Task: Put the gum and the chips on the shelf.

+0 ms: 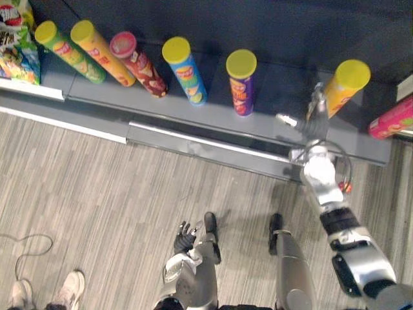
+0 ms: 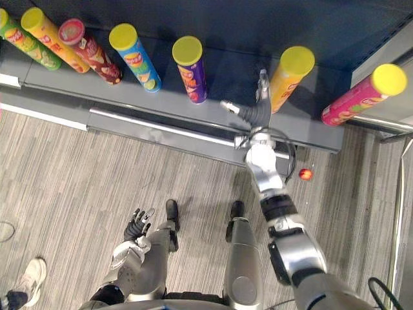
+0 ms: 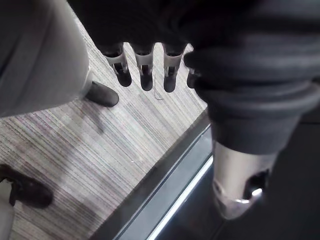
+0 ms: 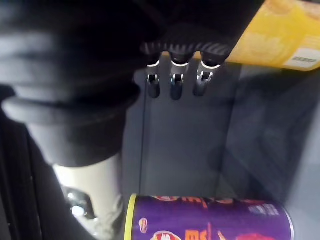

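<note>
The orange chips can (image 2: 290, 77) is standing upright on the grey shelf (image 1: 271, 123), with the purple can (image 1: 241, 81) next in the row. The right hand (image 2: 257, 113) is hovering over the shelf between these two, just beside the orange can, fingers straight and released, grasping nothing. The left hand (image 1: 184, 239) is hanging low over the floor, fingers relaxed. A person's shoes (image 1: 64, 290) are showing nearby.

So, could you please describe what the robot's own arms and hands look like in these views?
Both arms are silver-grey and built of rounded segments. The right arm has a dark ribbed band and a dark panel. The right hand and left hand wear dark ribbed covers over the back and wrist. Each has a row of silver fingers with dark tips, and a thumb set apart.
</note>
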{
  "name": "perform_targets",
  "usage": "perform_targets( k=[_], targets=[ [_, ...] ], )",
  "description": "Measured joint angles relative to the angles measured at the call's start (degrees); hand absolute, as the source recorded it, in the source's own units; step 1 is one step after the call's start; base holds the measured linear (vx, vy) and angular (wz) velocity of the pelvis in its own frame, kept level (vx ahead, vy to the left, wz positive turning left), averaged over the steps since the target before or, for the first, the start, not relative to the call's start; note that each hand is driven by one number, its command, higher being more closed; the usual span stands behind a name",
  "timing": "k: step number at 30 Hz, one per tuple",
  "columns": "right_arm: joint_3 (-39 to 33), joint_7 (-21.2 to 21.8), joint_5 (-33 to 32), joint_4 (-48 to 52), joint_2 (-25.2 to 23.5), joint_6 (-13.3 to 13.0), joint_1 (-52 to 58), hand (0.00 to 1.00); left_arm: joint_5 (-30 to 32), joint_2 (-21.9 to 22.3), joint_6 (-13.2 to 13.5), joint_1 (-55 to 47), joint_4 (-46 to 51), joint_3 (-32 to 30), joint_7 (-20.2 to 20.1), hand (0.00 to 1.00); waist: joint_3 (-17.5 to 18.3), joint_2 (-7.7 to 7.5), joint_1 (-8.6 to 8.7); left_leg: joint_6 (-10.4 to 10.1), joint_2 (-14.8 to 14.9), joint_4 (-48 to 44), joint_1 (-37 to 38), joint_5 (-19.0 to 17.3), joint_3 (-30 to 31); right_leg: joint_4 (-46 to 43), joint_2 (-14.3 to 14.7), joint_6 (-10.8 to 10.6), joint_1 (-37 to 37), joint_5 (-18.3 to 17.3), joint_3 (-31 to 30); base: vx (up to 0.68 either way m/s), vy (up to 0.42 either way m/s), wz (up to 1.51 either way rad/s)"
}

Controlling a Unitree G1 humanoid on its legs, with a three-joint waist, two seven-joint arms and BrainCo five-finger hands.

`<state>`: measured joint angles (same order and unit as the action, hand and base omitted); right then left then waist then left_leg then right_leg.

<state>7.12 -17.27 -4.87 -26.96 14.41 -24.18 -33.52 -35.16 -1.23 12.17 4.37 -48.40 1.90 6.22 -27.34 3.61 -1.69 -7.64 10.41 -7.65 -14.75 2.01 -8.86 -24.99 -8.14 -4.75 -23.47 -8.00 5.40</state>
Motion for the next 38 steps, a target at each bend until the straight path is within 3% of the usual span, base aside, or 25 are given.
perform_targets(
  k=[5, 10, 15, 23, 27, 33, 38],
  targets=[
    [0.03, 3.92, -0.20, 4.66, -2.39, 0.34, 10.52, 0.00, 0.43, -2.52, -1.01, -1.03, -2.50, -0.10, 0.27, 0.00, 0.52, -1.09, 0.65, -0.01, 0.30, 2.83, 4.99, 0.06, -0.25, 5.18, 1.27, -0.21, 5.77, 1.70, 0.01, 0.06, 0.030, -0.08],
    [0.38, 9.15, -0.42, 8.10, -4.21, 0.48, 25.74, 0.00, 2.72, -3.59, -1.08, -3.92, -5.19, -1.82, 0.43, 0.00, 5.57, -3.37, 2.68, 0.04, 0.03, 5.67, 7.95, 0.09, -0.74, 11.43, 1.68, -1.08, 10.35, 3.86, -0.11, 0.08, 0.050, -0.02],
    [3.65, 13.78, -0.15, 7.98, -4.19, 2.38, 36.11, 0.00, 5.06, -3.45, -1.41, -7.18, -6.55, -2.30, 0.62, 0.00, 11.22, -3.53, 3.23, 0.05, -0.52, 8.70, 11.68, 0.09, -2.74, 17.14, 1.98, -1.77, 14.40, 5.70, -1.26, 0.08, 0.053, -0.16],
    [3.05, 18.89, 0.49, -6.46, -5.29, 6.10, 43.82, 0.00, 5.07, -3.48, -1.67, -10.77, -10.73, -4.67, -0.34, 0.00, 18.02, -3.79, 3.25, 0.20, -1.23, 11.72, 16.63, -0.20, -3.07, 21.25, 1.92, -2.39, 19.97, 6.22, -1.37, 0.06, 0.022, 0.00],
    [-2.25, 18.98, 0.18, -19.24, -7.27, 8.73, 43.91, 0.00, 5.08, -3.21, -2.95, -11.74, -13.21, -6.74, -1.94, 0.00, 19.26, -3.46, 3.21, 0.16, -1.29, 12.77, 18.69, -0.24, -3.18, 22.12, 1.99, -2.38, 22.00, 6.22, -1.32, 0.04, 0.003, -0.01],
    [-13.86, 14.39, -5.37, -32.57, -8.76, 9.31, 41.95, 0.00, 4.26, -2.28, -4.12, -12.33, -15.73, -10.82, -4.82, 0.00, 21.03, -3.12, 3.07, 0.19, -1.33, 13.10, 21.14, -0.64, -3.22, 23.22, 2.02, -2.38, 24.82, 6.20, -1.11, 0.02, 0.006, 0.01],
    [-18.09, 10.44, -12.33, -37.02, -9.58, 15.70, 43.09, 0.00, 0.50, -1.29, -5.78, -12.34, -17.65, -13.06, -7.43, 0.00, 21.67, -2.50, 3.17, 0.06, -1.32, 13.44, 22.99, -1.04, -3.60, 23.91, 2.04, -2.38, 26.74, 6.20, -1.05, 0.00, 0.003, -0.03]
  ],
)
